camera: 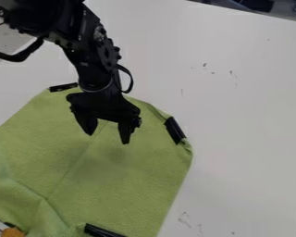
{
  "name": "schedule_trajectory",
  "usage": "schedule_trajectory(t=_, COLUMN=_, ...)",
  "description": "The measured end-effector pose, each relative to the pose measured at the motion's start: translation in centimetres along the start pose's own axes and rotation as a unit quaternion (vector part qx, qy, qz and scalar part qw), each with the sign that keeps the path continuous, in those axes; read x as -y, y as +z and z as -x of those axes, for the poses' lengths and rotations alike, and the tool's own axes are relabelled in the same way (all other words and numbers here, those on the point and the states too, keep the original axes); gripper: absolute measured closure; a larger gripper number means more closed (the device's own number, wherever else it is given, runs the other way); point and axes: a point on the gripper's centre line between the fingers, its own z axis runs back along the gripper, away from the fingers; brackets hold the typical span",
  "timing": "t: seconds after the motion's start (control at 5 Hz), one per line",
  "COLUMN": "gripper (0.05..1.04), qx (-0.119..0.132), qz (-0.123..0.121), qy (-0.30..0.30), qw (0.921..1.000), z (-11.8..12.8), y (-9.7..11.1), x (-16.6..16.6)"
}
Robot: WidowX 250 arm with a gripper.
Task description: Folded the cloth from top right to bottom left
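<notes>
Nearest the camera, at the view's bottom edge, lie a black strip on the cloth's lower part and, toward the lower left corner, an orange thing beside the cloth's bunched edge. Some white and dark bits sit next to the orange thing, cut off by the view's edge, too partial to name.

Cloth: green, on the white table, taking up the left and lower middle of the view and running out past the left and bottom edges. Its right edge slants down from a rounded corner toward the bottom; its upper edge passes behind the gripper. Creases run through the middle, with heavier folds at the lower left. A second strip lies along the upper right edge, a third at the top edge, left of the gripper.

Gripper: hangs over the upper middle of the cloth, fingers spread, tips pointing down — cloth visible in the gap between them. Contact between tips and cloth: cannot tell. Arm enters from the upper left.

Room: table surface extends from the cloth's right edge to the view's right side, and up to the table's far edge, which slants across the upper right corner — a few small dark marks on it.
</notes>
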Motion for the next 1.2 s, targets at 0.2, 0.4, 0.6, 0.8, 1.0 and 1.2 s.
schedule_trajectory(t=0.2, gripper=0.083, qx=-0.011, qz=-0.001, qy=0.000, qw=0.9999, z=0.3, y=-0.4, x=0.1)
schedule_trajectory(t=0.4, gripper=0.083, qx=-0.018, qz=-0.014, qy=-0.010, qw=0.9997, z=0.6, y=-0.3, x=1.1)
schedule_trajectory(t=0.6, gripper=0.083, qx=0.006, qz=-0.014, qy=-0.016, qw=0.9998, z=-0.6, y=0.0, x=2.7)
schedule_trajectory(t=0.8, gripper=0.083, qx=0.025, qz=-0.001, qy=-0.016, qw=0.9996, z=-2.1, y=0.9, x=5.6)
schedule_trajectory(t=1.0, gripper=0.083, qx=0.039, qz=0.022, qy=-0.010, qw=0.9989, z=-3.3, y=0.1, x=8.4)
schedule_trajectory(t=1.2, gripper=0.083, qx=0.032, qz=0.043, qy=-0.045, qw=0.9976, z=-4.8, y=-1.3, x=9.8)
